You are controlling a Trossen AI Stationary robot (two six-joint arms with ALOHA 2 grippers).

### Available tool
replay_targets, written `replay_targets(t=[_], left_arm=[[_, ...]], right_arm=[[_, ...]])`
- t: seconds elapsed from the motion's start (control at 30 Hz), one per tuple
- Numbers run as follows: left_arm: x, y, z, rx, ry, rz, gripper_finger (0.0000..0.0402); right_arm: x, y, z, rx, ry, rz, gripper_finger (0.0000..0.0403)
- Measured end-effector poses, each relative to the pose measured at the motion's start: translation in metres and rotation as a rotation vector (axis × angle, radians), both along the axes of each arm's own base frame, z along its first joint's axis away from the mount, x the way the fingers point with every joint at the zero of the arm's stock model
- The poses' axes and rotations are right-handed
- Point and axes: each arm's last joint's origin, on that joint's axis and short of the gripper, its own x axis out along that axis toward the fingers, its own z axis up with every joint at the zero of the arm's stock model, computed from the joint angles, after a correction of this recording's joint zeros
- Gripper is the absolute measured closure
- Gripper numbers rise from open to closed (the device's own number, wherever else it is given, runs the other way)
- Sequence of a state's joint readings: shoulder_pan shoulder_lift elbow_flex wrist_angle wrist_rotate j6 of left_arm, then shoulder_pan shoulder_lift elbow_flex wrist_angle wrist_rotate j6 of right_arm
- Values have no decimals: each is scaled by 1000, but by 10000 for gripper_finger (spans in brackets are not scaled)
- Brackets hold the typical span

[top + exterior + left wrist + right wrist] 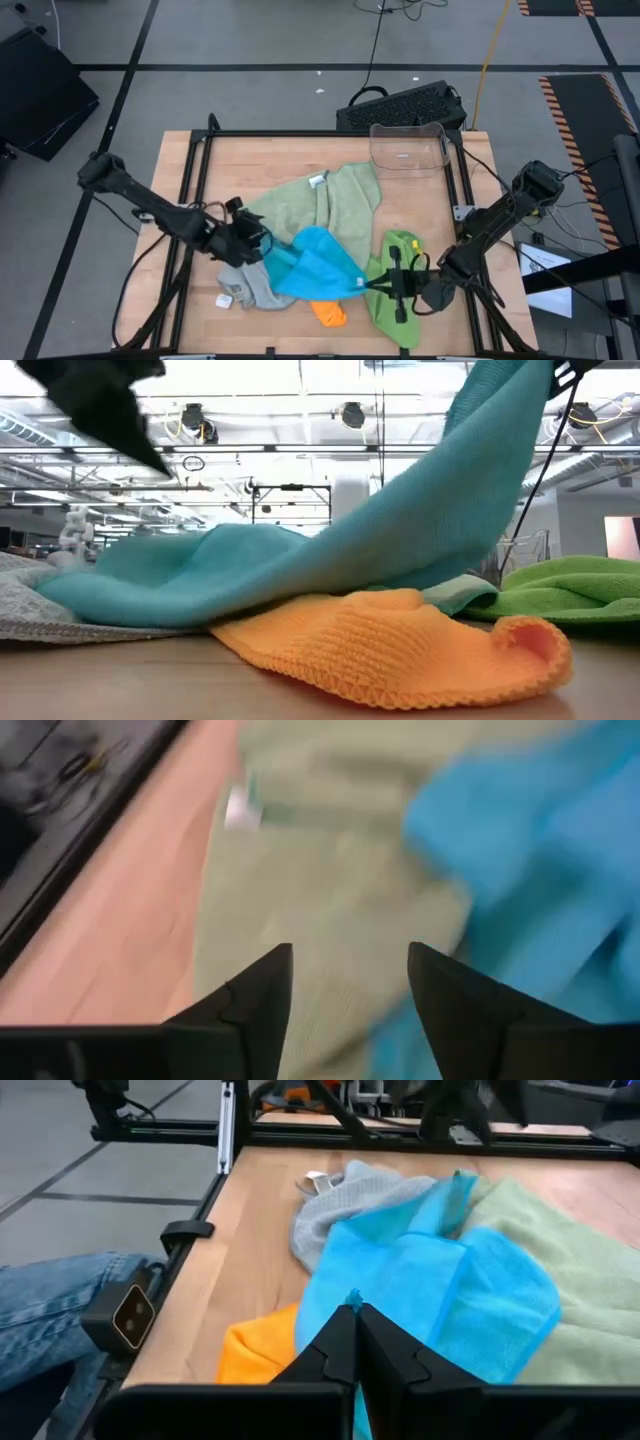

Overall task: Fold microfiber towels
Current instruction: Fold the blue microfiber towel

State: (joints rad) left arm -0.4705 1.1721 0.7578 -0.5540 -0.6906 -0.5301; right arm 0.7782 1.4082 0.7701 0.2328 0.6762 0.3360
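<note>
Five microfiber towels are lying heaped on the table [190,170]: the bright blue towel [320,262] is sitting centrally over the grey towel [250,285] at its 8 o'clock and the orange towel [329,312] at 6, with the sage green towel [330,200] at 12 and the lime green towel [398,280] at 3. The right gripper [383,285] is pinching the blue towel's edge with fingers closed. The left gripper [262,243] is hovering at its 9 o'clock edge, fingers [262,990] parted and holding nothing.
</note>
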Motion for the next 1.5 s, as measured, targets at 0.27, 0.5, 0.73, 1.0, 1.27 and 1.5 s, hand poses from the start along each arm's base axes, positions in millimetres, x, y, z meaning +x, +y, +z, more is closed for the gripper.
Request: replay_targets(t=[0.27, 0.5, 0.73, 1.0, 1.27, 1.5], left_arm=[[25, -2, 17, -12, -163, -210, 197], [59, -15, -23, -186, -116, -202, 197], [71, -20, -54, -409, -103, 10, 197], [86, -28, -68, -515, -144, -25, 197], [95, -28, -73, -486, -171, -108, 255], [92, -27, -47, -387, -253, -229, 390]], right_arm=[[0, -3, -4, 10, -32, 28, 403], [-1, -4, -6, 1, -31, 30, 403], [-1, -4, -6, -19, -33, 38, 403], [-1, -3, -6, -19, -33, 38, 403], [-1, -4, -6, -23, -32, 37, 403], [1, -3, -1, -32, -89, 28, 403]])
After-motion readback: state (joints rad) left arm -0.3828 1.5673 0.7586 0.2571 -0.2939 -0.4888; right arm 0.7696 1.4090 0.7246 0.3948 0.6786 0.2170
